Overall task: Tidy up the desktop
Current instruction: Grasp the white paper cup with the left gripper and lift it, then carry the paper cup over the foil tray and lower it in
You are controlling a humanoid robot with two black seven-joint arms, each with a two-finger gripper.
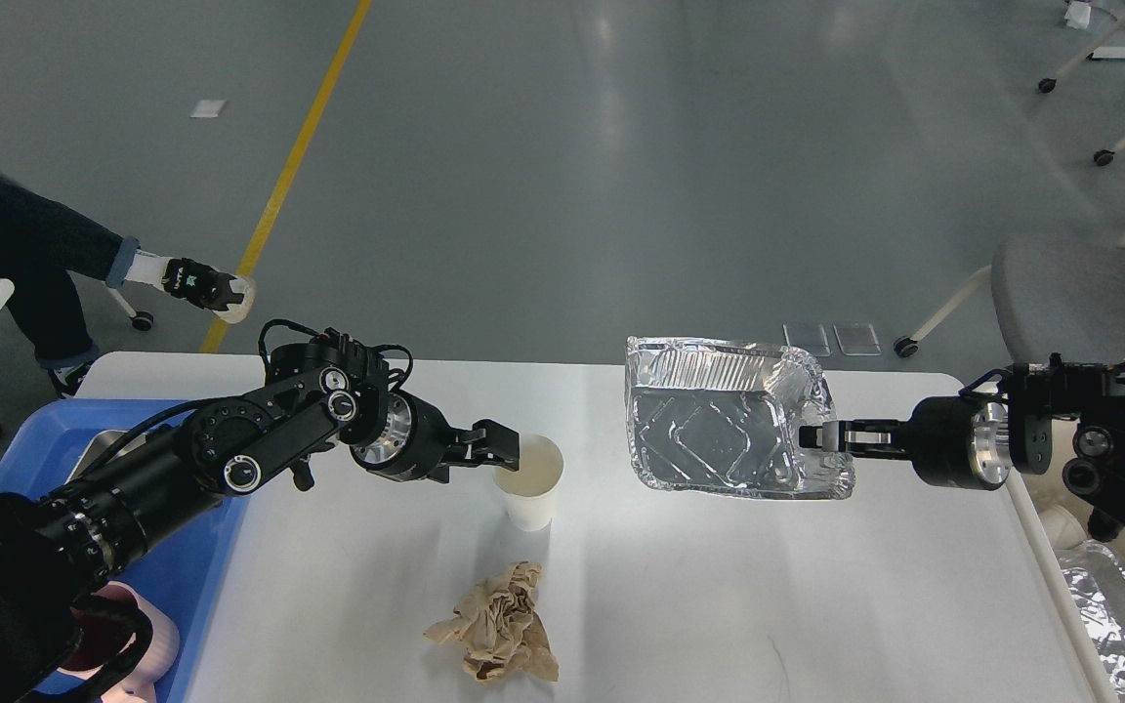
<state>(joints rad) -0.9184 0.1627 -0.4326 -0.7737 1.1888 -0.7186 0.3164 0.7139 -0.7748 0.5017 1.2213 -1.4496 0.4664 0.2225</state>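
The white desktop [719, 605] holds a white paper cup [530, 485] standing upright near the middle and a crumpled brown paper [499, 630] in front of it. My left gripper [504, 451] is right at the cup's left rim, with its fingers apart. My right gripper [813, 436] is shut on the right rim of a crinkled foil tray [719, 430]. It holds the tray tilted a little above the right half of the desktop.
A blue plastic tray [201, 557] lies at the desktop's left end under my left arm, with a pink mug [123, 649] partly hidden. A beige bin [1124, 625] holding foil is at the right edge. A grey chair [1080, 293] stands behind it. A person's foot [196, 286] is at the far left.
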